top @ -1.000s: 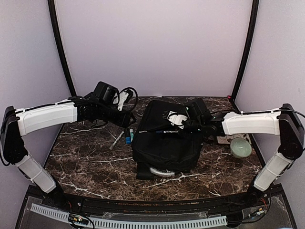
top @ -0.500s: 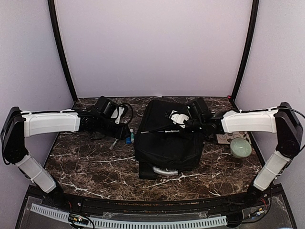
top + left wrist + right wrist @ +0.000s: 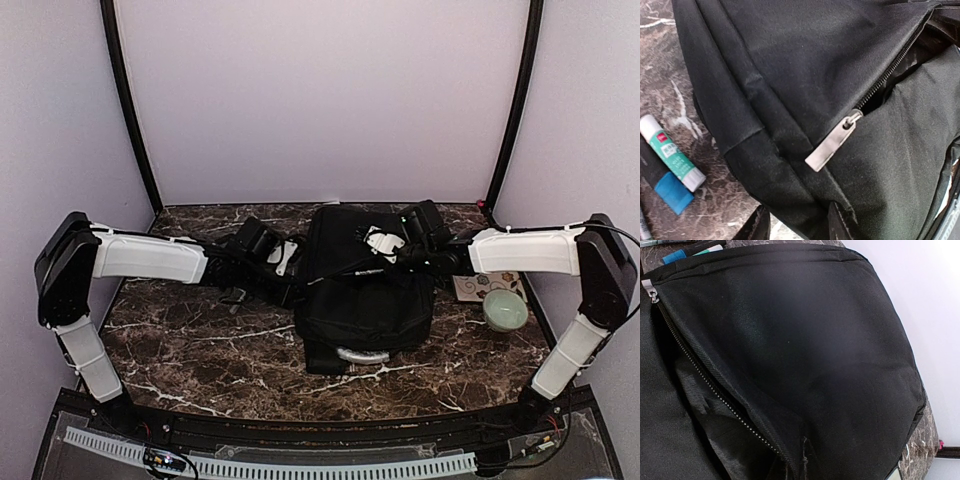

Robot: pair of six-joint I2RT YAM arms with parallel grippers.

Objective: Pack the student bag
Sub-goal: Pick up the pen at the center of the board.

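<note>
The black student bag [image 3: 365, 300] lies in the middle of the table, its grey handle loop [image 3: 362, 355] at the near end. Its zip is partly open, with a silver pull [image 3: 832, 145] showing in the left wrist view. My right gripper [image 3: 385, 255] is shut on the fabric of the bag's [image 3: 815, 340] upper flap beside the zip and holds it raised. My left gripper [image 3: 799, 227] is at the bag's [image 3: 790, 75] left edge, jaws apart, with a fold of the bag's corner between the fingers.
A green-and-white glue stick [image 3: 672, 152] and a blue-capped pen [image 3: 665, 185] lie on the marble just left of the bag. A pale green bowl [image 3: 505, 310] and a patterned card [image 3: 478, 287] sit right of the bag.
My left arm has swung right from the back left of the table to the bag's left edge. The bag has shifted a little to the right. My right gripper has kept its hold.
</note>
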